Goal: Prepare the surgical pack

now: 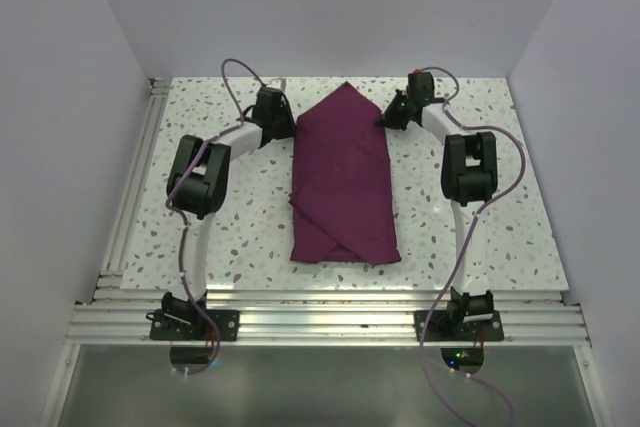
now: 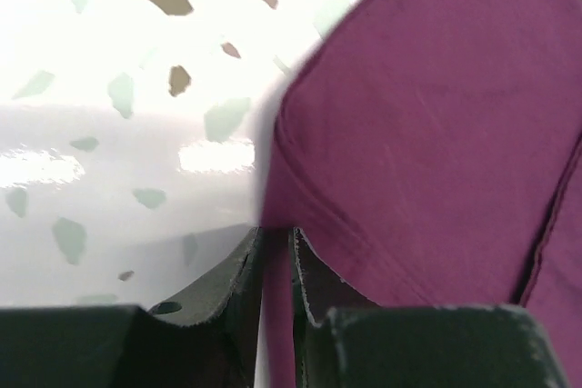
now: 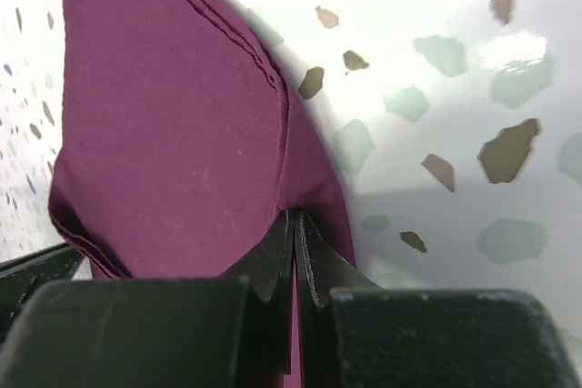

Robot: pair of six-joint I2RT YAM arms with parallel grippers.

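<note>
The surgical pack (image 1: 343, 182) is a plum-maroon fabric drape, folded into a long bundle with a pointed far end, lying mid-table. My left gripper (image 1: 288, 128) is at its far left edge and is slightly open around a fold of the fabric (image 2: 427, 134), which runs between the jaws. My right gripper (image 1: 386, 119) is at its far right edge and is shut on the fabric's edge (image 3: 182, 134), with cloth pinched between the jaws.
The table (image 1: 500, 227) is white terrazzo with dark flecks, walled by white panels on three sides. An aluminium rail frame (image 1: 320, 322) runs along the near edge and left side. Purple cables loop off both arms.
</note>
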